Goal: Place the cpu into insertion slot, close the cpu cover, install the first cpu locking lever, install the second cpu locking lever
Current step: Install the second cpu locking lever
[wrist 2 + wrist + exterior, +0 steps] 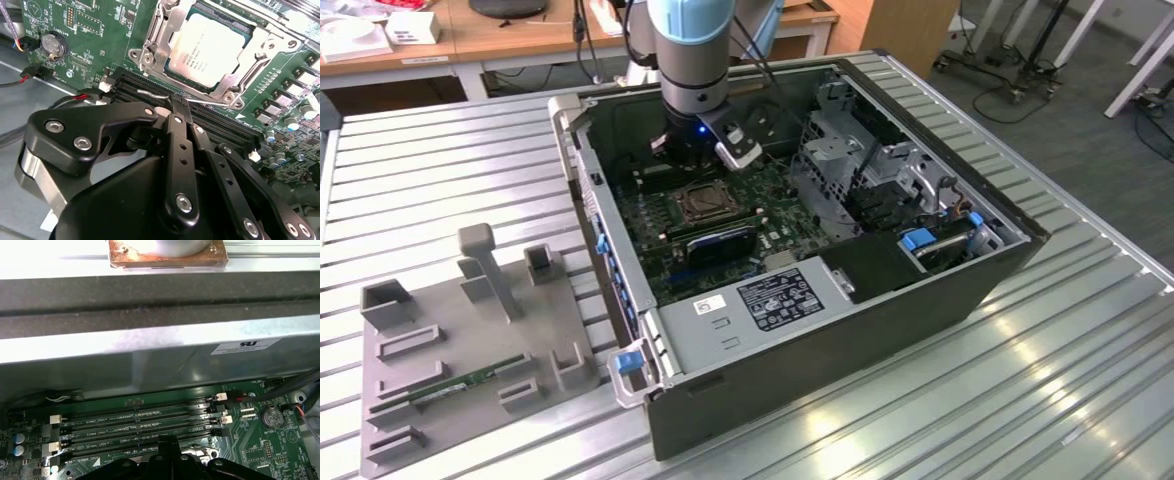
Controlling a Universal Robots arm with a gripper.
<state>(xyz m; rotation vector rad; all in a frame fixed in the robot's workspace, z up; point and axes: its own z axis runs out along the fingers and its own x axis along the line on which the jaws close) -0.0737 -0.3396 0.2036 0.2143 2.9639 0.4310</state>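
The cpu [210, 47] lies flat in the insertion slot [704, 203] on the green board. Over it lies the cpu cover [260, 46], a silvery frame with the chip's face showing through its cut-out. A thin silvery locking lever [146, 93] runs along the socket's edge beside the memory slots. My gripper [179, 102] has its black fingers together, tips right at this lever; whether the wire is pinched between them is hidden. From outside, the gripper [683, 152] hangs inside the case just behind the socket. Its tip [170, 445] also shows above the memory slots.
Long black memory slots [140, 425] lie between the socket and the case wall [150, 365]. A coin battery [54, 44] and red-black wires [30, 72] sit nearby. The drive cage [854, 160] and power supply [767, 300] crowd the case. A grey fixture [454, 350] holds a green memory stick [460, 383].
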